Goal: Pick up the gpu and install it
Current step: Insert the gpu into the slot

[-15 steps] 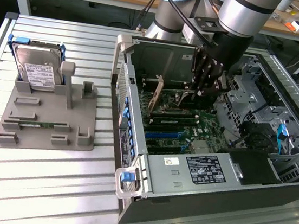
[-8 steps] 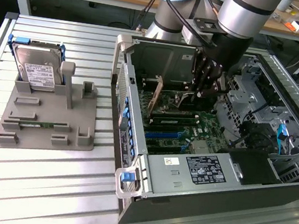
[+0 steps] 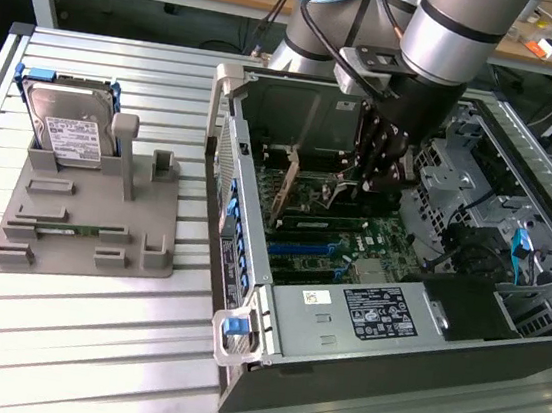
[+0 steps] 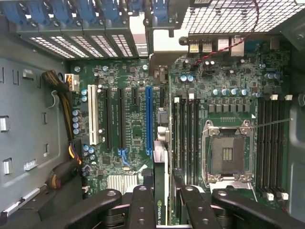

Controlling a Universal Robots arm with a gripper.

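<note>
The gripper (image 4: pixel 161 202) is partly closed on the gpu (image 4: pixel 160 186), its black fingers (image 4: pixel 143 207) pressing the card's two faces so that the card stands on edge between them, seen edge-on in the wrist view with a green strip and a small logo along it. In the exterior view the gripper (image 3: pixel 377 184) is down inside the open computer case (image 3: pixel 337 365), just above the motherboard (image 3: pixel 352 246), and the card it holds reaches out to the left of the fingers, its metal bracket in view. Whether the card's lower edge already touches a slot I cannot tell; in the wrist view it sits in line with the gap just beside the long blue slot (image 4: pixel 149 119) and near the empty processor socket (image 4: pixel 227 152). The case lies on its side on the slatted metal table (image 3: pixel 88 345), its side panel off. Well apart, toward the exterior view's left, a grey fixture tray (image 3: pixel 81 233) holds a silver hard drive (image 3: pixel 69 126) standing upright in its rear holder, and a thin green memory stick (image 3: pixel 77 230) lies flat in a groove near its front
</note>
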